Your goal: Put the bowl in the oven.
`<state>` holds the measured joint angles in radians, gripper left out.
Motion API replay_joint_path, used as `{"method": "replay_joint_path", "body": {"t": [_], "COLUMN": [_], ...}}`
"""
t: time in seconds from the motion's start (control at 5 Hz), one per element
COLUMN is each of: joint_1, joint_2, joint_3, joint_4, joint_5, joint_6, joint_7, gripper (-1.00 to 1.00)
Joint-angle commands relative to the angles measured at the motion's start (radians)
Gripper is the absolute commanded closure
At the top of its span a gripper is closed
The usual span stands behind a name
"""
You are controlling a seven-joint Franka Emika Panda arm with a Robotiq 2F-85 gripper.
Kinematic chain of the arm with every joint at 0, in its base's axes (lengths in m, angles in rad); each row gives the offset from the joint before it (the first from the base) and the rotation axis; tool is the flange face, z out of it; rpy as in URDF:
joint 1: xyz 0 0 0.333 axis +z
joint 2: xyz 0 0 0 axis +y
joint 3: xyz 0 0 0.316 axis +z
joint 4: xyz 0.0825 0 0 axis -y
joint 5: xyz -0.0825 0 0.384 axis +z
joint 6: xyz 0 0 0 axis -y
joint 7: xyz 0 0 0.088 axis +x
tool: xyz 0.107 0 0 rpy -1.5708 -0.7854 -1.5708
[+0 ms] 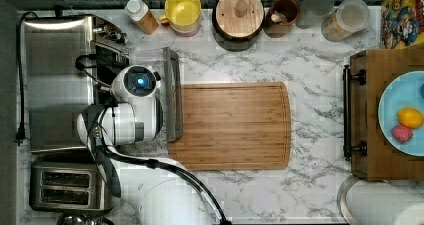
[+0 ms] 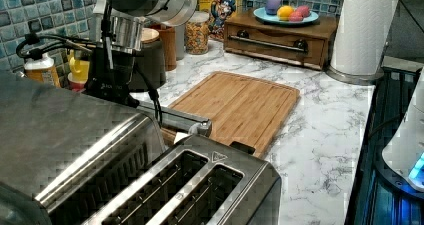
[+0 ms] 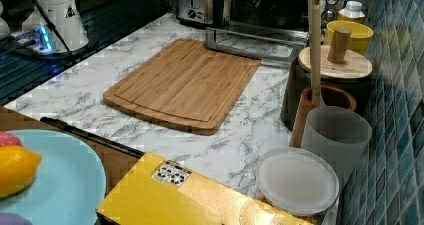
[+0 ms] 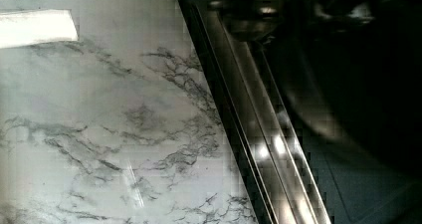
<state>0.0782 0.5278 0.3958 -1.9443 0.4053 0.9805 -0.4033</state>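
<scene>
The arm (image 1: pixel 120 122) reaches over the let-down door (image 1: pixel 171 85) of the oven (image 1: pixel 55 85), at the top view's left. The pincer (image 2: pixel 107 85) hangs at the oven's mouth. Where the bowl lies I cannot tell (my guess: in the dark chamber, just inward from the pincer). Whether the pincer is spread, pressed together or pinching something, I cannot tell either.

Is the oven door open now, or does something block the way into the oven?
The oven door is folded down open onto the counter, and the arm hangs over that opening. Nothing visible blocks the mouth. I cannot locate the bowl.
</scene>
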Motion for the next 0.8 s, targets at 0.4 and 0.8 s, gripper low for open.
{"method": "replay_joint_path", "body": {"t": [0.4, 0.8], "joint_1": [-0.19, -0.278], "joint_2": [-0.094, -0.188], "joint_3": [0.105, 0.108], "joint_4": [0.035, -0.007], "joint_5": [0.244, 0.304], "joint_6": [-0.033, -0.1], "joint_7": [-0.139, -0.172], "gripper": [0.0, 0.0]}}
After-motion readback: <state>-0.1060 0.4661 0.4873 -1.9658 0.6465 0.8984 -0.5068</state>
